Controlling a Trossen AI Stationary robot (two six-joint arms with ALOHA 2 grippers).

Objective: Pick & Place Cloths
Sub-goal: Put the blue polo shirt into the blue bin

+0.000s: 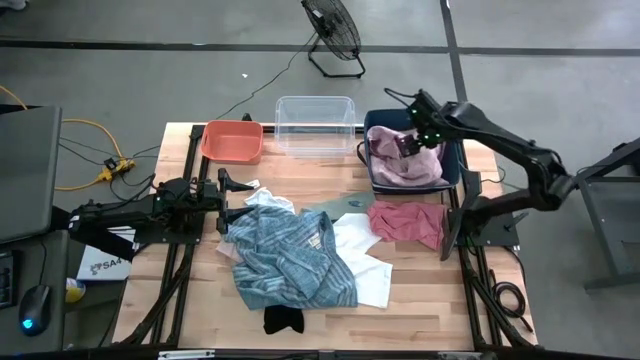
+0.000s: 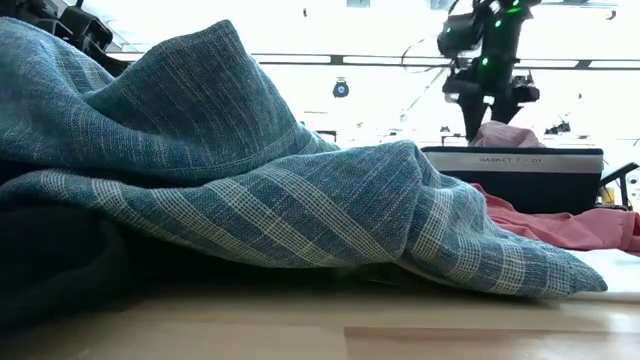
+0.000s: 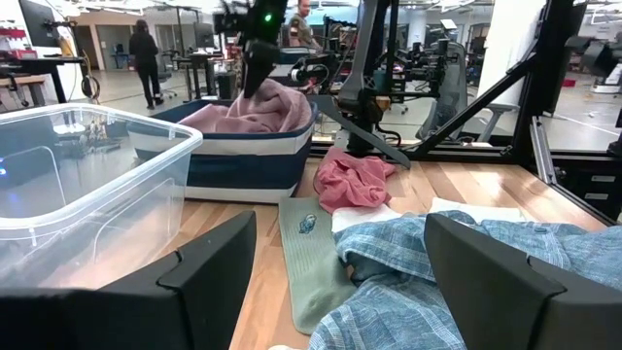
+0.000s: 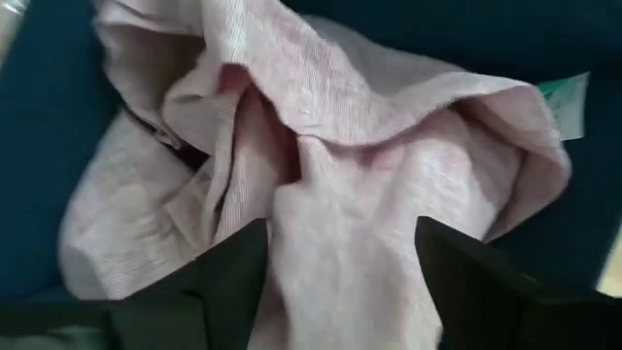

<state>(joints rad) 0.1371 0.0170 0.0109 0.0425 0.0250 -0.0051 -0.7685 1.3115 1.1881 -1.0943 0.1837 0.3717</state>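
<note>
The large pink cloth [image 4: 321, 194] lies bunched in the dark blue bin [image 1: 455, 165] at the far right of the tabletop [image 1: 420, 300], directly beneath the right gripper [image 1: 420, 137], whose jaws stand apart over it and grip nothing. That arm reaches in from the right, elbow high, wrist pitched down into the bin. The left gripper [image 3: 340, 282], jaws open and empty, waits raised at the left edge, nearest the blue-striped cloth [image 1: 285, 258], which spreads mid-table.
</note>
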